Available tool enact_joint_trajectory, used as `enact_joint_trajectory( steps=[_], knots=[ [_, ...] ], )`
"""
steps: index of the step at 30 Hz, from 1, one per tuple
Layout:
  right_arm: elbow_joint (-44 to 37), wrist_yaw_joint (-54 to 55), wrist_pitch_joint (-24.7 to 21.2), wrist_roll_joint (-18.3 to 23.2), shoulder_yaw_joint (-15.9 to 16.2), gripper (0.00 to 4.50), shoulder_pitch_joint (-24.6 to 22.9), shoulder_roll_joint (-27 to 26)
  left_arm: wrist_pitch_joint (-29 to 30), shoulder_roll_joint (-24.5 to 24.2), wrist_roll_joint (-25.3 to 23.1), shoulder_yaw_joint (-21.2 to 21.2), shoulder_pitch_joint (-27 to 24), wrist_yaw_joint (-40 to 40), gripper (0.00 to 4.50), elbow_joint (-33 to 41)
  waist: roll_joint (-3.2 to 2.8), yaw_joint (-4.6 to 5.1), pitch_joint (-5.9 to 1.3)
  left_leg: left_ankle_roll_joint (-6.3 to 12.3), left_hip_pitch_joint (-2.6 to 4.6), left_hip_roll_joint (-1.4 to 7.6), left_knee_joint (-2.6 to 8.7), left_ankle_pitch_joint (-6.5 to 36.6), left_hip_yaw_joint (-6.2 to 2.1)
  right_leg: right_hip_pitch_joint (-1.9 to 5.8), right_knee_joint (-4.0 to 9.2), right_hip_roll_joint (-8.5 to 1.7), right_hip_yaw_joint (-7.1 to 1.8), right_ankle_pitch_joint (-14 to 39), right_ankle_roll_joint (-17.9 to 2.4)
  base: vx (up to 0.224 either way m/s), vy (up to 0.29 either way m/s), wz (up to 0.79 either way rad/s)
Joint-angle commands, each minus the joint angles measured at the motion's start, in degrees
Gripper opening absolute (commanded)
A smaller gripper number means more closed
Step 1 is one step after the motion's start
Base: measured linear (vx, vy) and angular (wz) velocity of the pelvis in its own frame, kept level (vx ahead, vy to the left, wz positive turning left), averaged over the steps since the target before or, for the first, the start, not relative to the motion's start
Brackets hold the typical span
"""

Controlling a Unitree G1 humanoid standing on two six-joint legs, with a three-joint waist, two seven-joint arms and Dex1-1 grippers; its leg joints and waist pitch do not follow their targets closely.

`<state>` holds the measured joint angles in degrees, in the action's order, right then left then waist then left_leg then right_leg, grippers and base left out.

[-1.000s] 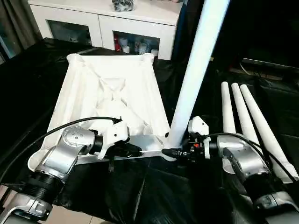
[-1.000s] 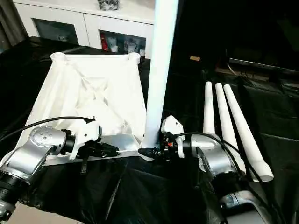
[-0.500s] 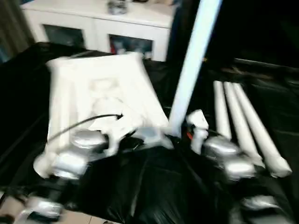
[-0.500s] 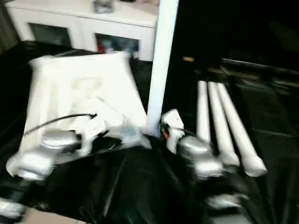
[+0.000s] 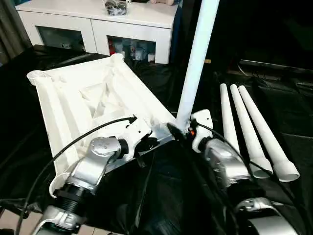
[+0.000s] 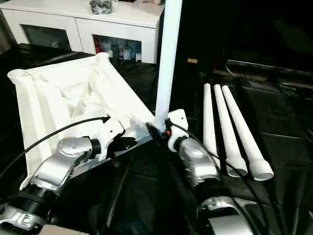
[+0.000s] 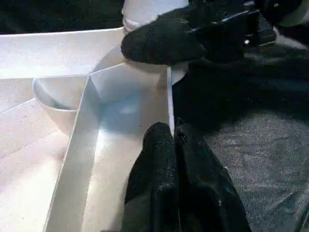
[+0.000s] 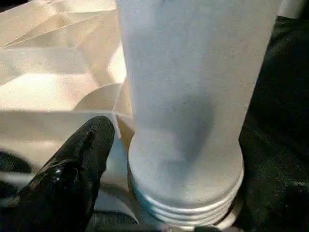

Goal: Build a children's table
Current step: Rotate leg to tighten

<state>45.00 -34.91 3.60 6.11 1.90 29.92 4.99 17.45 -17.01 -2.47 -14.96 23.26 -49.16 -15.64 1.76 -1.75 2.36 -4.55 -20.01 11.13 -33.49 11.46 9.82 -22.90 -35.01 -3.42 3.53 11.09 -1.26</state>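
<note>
The white tabletop (image 5: 88,98) lies upside down on black cloth, turned at an angle, its ribs facing up. One white leg (image 5: 195,63) stands upright in its near right corner socket. My left gripper (image 5: 151,143) is shut on the thin wall of the tabletop's near edge (image 7: 170,104). My right gripper (image 5: 178,133) sits at the foot of the upright leg (image 8: 188,96). Its one visible finger (image 8: 77,164) stands a little off the leg, so the gripper is open. Its other finger is hidden. Three more legs (image 5: 249,127) lie side by side to the right.
A white cabinet (image 5: 98,24) with glass doors stands behind the tabletop, with a dark object on top. Black cloth (image 5: 161,196) covers the work surface around everything. My silver forearms reach in from the near edge.
The tabletop has turned, its far end swinging left, while both grippers stayed at its near edge and the leg stayed upright. The view also shifted.
</note>
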Motion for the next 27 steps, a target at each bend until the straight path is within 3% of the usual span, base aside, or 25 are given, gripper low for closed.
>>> enact_joint_trajectory(
  steps=[1,3,5,7,9,14,21,27],
  knots=[
    [-2.6,-8.0,0.5,0.5,4.4,3.99,-0.5,0.2,-0.9,-1.0,0.5,-3.6,0.0,-4.6,0.00,-0.2,-0.37,-0.38,-2.78,2.31,-0.39,2.12,4.15,11.9,-0.55,2.51,4.77,-4.61,-3.07,14.4,-10.7,0.000,0.000,0.00],
    [-3.6,-11.1,0.4,1.0,4.9,3.99,-1.0,1.3,-1.6,-2.0,0.7,-3.5,0.0,-5.9,0.00,-0.3,-0.41,-0.53,-2.86,3.06,-0.19,2.20,4.00,10.5,-0.40,2.55,4.49,-4.48,-3.05,11.1,-11.7,0.000,0.000,0.00],
    [-6.4,-18.8,-0.6,2.0,6.2,3.99,-2.1,4.1,-3.5,-4.4,0.8,-3.1,0.2,-9.0,0.00,-1.3,-0.20,-0.56,-3.12,4.21,-0.46,2.11,3.81,8.2,-0.37,3.08,3.99,-4.36,-2.92,7.0,-12.6,0.000,0.000,0.00],
    [-7.9,-22.9,-1.4,2.5,7.1,3.99,-2.6,5.7,-4.5,-5.9,1.0,-2.9,0.3,-10.9,0.00,-1.7,-0.33,-0.71,-3.07,5.27,-0.34,2.14,3.68,6.8,-0.27,2.96,3.73,-4.28,-2.91,3.9,-13.5,0.000,0.000,0.00],
    [-9.6,-27.8,-2.6,3.1,8.1,3.99,-3.2,7.6,-5.6,-7.4,1.8,-2.4,0.4,-13.5,0.00,-2.0,-0.13,-0.75,-2.96,5.42,-0.32,2.18,3.79,7.4,-0.27,3.10,3.75,-4.43,-2.86,4.9,-14.1,0.000,0.000,0.00],
    [-11.2,-33.3,-2.6,2.6,10.4,3.63,-3.8,10.3,-7.6,-9.6,3.1,-2.5,0.6,-17.3,0.00,-2.7,-0.05,-1.20,-2.72,4.11,0.06,2.34,3.95,9.5,-0.25,2.85,4.21,-4.53,-2.92,10.4,-13.1,0.000,0.000,0.00],
    [-14.0,-37.2,-4.6,2.7,11.6,2.91,-4.8,11.9,-9.2,-10.8,3.4,-2.9,1.6,-20.2,0.00,-4.4,0.02,-1.89,-2.79,3.61,0.14,2.42,3.93,8.3,-0.08,2.81,3.82,-4.38,-2.93,8.8,-13.1,0.000,0.000,0.00],
    [-14.6,-35.9,-5.8,3.1,11.3,2.67,-5.3,11.3,-9.1,-10.5,3.5,-2.1,1.8,-19.3,0.00,-5.2,0.05,-2.01,-2.85,3.18,0.01,2.36,3.89,8.2,-0.14,2.95,3.84,-4.55,-2.95,9.1,-12.7,0.000,0.000,0.00]
  ],
)
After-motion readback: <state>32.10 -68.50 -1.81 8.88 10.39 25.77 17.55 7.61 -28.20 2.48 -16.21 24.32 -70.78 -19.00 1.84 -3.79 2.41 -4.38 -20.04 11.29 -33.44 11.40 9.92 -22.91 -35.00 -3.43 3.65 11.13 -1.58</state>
